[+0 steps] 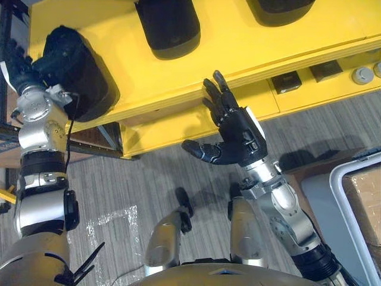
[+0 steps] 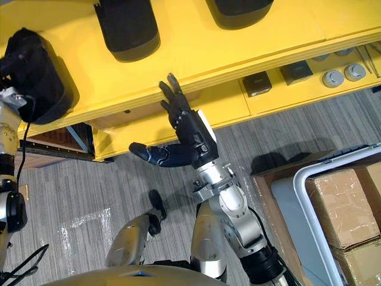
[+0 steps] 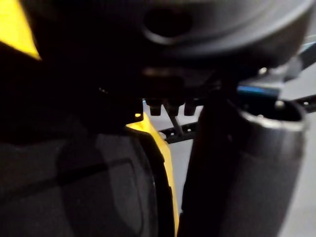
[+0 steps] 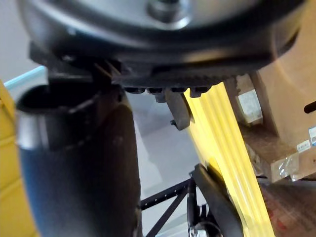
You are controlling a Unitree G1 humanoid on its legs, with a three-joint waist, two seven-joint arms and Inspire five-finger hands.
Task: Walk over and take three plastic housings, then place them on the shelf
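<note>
Right hand is nearest: fingers straight and spread, thumb held wide, palm empty, raised just before the front edge of the yellow shelf without visibly touching it.

Left hand is against the left housing at the shelf's left end. Its fingers are partly hidden by the dark body, but they are spread open and do not grip it.

All three housings are on the shelf top: the left housing close to the front edge, the middle housing further back, the third housing well apart to the right. Placement appears complete or nearly so.

Risks:
- If the left hand comes away with any finger caught, the left housing could be dragged over the edge.
- If the right hand sweeps upward, it could strike the shelf edge.
</note>
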